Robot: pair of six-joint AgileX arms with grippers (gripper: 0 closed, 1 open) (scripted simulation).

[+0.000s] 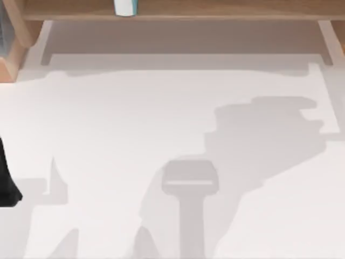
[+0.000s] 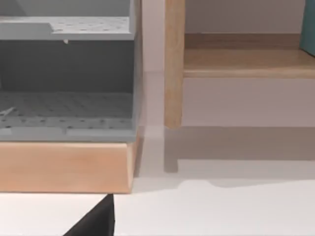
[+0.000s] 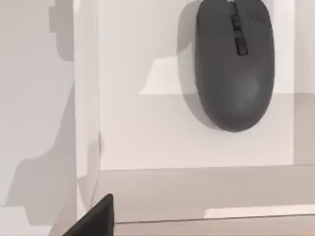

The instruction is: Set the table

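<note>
The white table (image 1: 161, 124) spreads across the top view with only shadows on it, below the wooden shelf (image 1: 215, 11) along the upper edge, where a white-and-teal cup (image 1: 125, 6) stands. Setting looks barely begun. A dark computer mouse (image 3: 235, 64) lies on a white surface in the right wrist view. Next an arm must reach an item; whether either gripper's fingers are apart or together I cannot tell.

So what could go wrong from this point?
1. The right wrist view shows a dark computer mouse on a white surface; a low pass might knock it.
2. The left wrist view looks close onto the wooden shelf frame and grey rack; moving forward risks a collision.
3. A white-and-teal object on the shelf could tip.
</note>
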